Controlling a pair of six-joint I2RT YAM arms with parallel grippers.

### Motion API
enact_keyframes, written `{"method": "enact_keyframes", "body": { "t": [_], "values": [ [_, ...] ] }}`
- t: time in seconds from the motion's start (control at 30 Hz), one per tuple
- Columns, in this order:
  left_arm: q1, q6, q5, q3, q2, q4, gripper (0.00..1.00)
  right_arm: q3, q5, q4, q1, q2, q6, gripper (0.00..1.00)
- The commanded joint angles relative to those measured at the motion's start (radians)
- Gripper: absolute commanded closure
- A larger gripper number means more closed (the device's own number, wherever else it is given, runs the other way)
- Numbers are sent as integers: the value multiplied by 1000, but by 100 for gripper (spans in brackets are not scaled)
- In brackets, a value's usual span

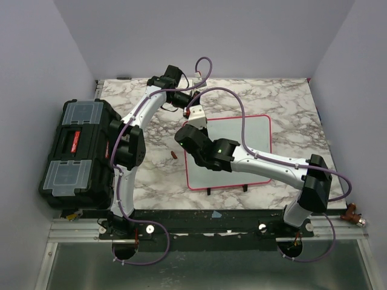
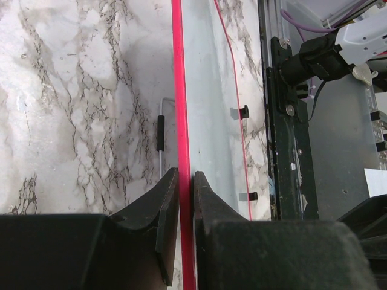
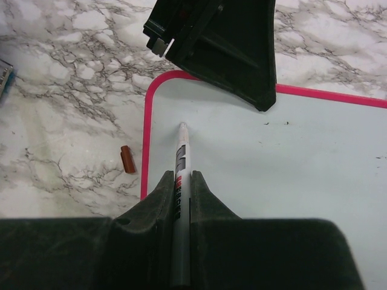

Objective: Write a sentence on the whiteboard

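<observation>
Marble tabletop (image 1: 284, 103) carries the whiteboard (image 1: 254, 130), with both arms reaching to its left side. Left wrist view: the left gripper (image 2: 185, 175) pinches the whiteboard's pink edge between its fingers. Right wrist view: the right gripper (image 3: 181, 176) clamps a marker (image 3: 181, 145), its tip ahead of the fingers over the whiteboard. A red cap (image 3: 127, 159) lies to their left.

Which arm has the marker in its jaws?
The right arm: its jaws are shut on the marker over the whiteboard. The left arm pinches the board's pink frame.
</observation>
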Motion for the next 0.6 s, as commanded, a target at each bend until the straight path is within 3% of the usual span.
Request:
{"method": "enact_keyframes", "body": {
  "t": [0.0,0.57],
  "values": [
    [-1,32,67,-8,-50,11,100,28,39,-2,6,23,2,99],
    [0,27,61,-8,-47,19,100,-10,-10,-48,6,4,48,99]
  ]
}}
